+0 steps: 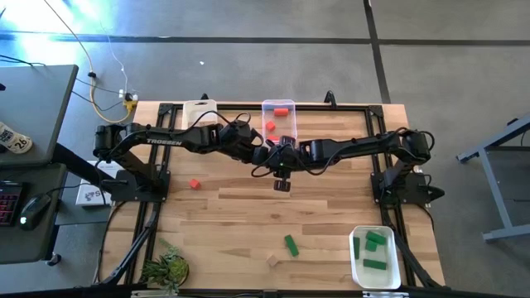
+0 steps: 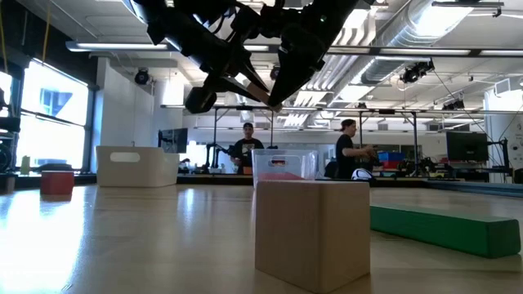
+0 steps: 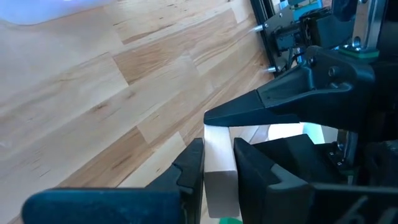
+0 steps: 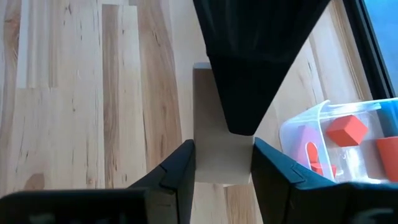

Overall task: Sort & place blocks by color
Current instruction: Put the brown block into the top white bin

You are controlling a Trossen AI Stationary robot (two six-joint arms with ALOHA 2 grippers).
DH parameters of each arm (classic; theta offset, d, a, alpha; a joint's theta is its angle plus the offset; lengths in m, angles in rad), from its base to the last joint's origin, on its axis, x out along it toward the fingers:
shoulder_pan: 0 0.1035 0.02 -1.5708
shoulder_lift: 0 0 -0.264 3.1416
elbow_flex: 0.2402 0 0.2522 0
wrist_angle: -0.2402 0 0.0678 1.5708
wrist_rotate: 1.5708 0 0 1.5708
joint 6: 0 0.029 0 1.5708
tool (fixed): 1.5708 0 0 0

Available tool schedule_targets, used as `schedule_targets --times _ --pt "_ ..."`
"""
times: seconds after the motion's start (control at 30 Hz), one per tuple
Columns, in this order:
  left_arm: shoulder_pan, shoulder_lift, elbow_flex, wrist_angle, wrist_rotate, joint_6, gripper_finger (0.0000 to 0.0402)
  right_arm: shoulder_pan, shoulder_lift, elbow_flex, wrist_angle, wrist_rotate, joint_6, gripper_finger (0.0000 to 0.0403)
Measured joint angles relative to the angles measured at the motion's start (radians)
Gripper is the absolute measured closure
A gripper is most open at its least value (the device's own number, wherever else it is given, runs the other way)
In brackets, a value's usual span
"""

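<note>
Over the middle of the table my left gripper and my right gripper meet, each shut on the same pale wood block, which is clear of the table. The block also shows between my left fingers. On the table lie a red block, a green bar and another pale block, each resting flat. The clear bin holds red blocks, and the white bin holds green ones. My left gripper pinches the pale block's end between its two fingers, slanting down from the table's left; one left finger lies over the block's flat face. My right gripper pinches the block's two long sides between its fingers, slanting down from the table's right. The fingers lie along the block, which hangs clear of the table.
An empty-looking white bin stands at the far edge, left of the clear bin. A small plant sits at the near left corner. Bare wood lies under and in front of the grippers. People stand in the room beyond.
</note>
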Motion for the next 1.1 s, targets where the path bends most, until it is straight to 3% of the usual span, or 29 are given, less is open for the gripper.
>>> schedule_targets --times 0.53,0.87,1.1 --pt "0.021 0.001 -0.001 -0.004 0.005 0.067 0.0358 -0.001 -0.001 0.001 -0.012 0.047 0.027 0.0161" --pt "0.073 0.002 -0.002 -0.015 0.006 0.138 0.0358 -0.005 -0.003 0.003 -0.016 0.141 0.071 0.0155" --pt "0.128 0.002 -0.002 -0.055 0.007 0.218 0.0358 -0.032 -0.004 0.003 -0.039 0.134 0.174 0.0155"
